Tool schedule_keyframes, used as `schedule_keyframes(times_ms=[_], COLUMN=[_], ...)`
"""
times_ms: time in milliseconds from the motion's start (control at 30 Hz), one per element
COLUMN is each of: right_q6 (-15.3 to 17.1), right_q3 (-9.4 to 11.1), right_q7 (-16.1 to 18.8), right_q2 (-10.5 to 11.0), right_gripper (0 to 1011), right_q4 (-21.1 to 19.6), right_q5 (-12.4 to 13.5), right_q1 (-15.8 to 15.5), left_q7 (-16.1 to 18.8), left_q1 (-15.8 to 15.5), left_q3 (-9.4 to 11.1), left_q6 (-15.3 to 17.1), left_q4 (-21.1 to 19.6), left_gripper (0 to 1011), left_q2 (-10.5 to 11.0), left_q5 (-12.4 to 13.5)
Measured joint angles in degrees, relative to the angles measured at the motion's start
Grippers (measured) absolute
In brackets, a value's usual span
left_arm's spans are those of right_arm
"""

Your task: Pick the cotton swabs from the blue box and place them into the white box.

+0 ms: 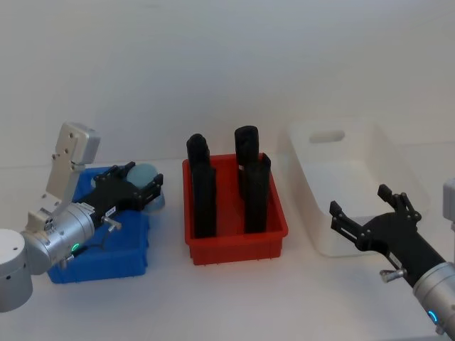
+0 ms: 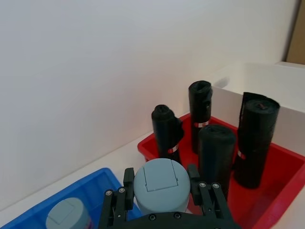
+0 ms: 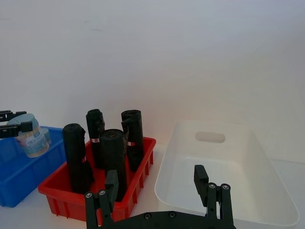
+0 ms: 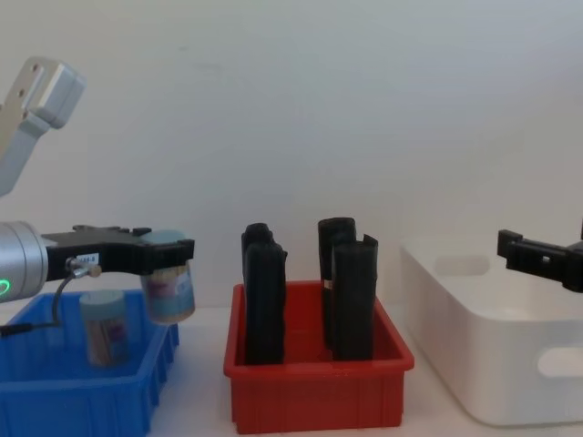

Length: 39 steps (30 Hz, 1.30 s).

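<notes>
My left gripper (image 1: 144,185) is shut on a cotton swab tub (image 4: 170,284), a clear tub with a light blue lid (image 2: 161,185). It holds the tub upright in the air above the right end of the blue box (image 1: 106,264). A second cotton swab tub (image 4: 102,326) stands inside the blue box (image 4: 91,393). The white box (image 1: 355,167) sits at the far right, beyond the red bin. My right gripper (image 1: 359,202) hangs open over the near side of the white box (image 3: 267,167), with nothing between its fingers.
A red bin (image 1: 234,247) with several tall black rolls (image 1: 202,192) stands between the blue box and the white box. The rolls rise well above the bin's rim. A plain white wall runs behind the table.
</notes>
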Motion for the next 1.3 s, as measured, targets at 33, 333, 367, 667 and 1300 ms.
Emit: schedule_keyframes(times_ms=[33,333,367,667,1300], right_q6=[0.00,0.00,0.00,0.00,0.00], right_q3=[0.00,0.00,0.00,0.00,0.00], right_q7=[0.00,0.00,0.00,0.00,0.00], right_q2=[0.00,0.00,0.00,0.00,0.00], right_gripper=[1002,1002,1002,1002,1002], right_q4=[0.00,0.00,0.00,0.00,0.00], right_q5=[0.00,0.00,0.00,0.00,0.00], right_q1=[0.00,0.00,0.00,0.00,0.00], left_q7=[-0.31,-5.98,-6.73,-11.11,-21.38], left_q1=[-0.05,-0.84,-0.92,-1.49,-3.02], left_q3=[0.01,0.02,0.00,-0.25,-0.27], left_q6=[0.00,0.79,1.00,2.26,3.81], left_q4=[0.00,-0.64,-0.85,-2.09,-3.53], left_gripper=[670,670,670,670,670], left_q2=[0.00,0.15,0.22,0.79,1.59], left_q5=[-0.03,-0.66,-0.72,-0.82,-1.40])
